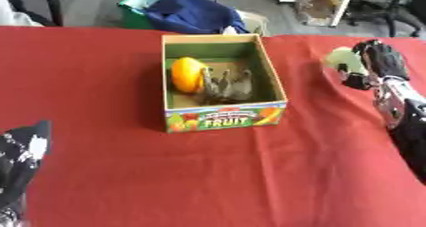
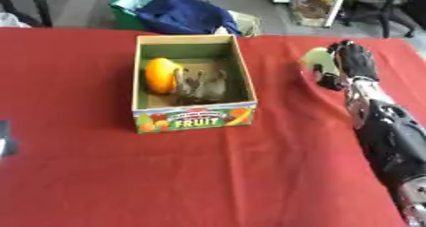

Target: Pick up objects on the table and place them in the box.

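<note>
A cardboard fruit box (image 1: 226, 117) stands open on the red table (image 1: 208, 174), left of my right hand. Inside it lie an orange-yellow rounded fruit (image 1: 187, 74) and a grey bundled thing (image 1: 226, 86) beside it. A pale green rounded object (image 2: 315, 59) is held in my right hand at the right. My right hand (image 2: 356, 62) grips that object's right side, fingers pointing away from me and thumb (image 2: 329, 82) just below it. The hand is closed on it. My left hand (image 1: 23, 157) rests open at the lower left edge, holding nothing.
Beyond the table's far edge sit a green bin (image 1: 137, 7) and a blue cloth heap (image 1: 193, 13). Chair legs and furniture stand further back. Red cloth stretches wide in front of the box and to its left.
</note>
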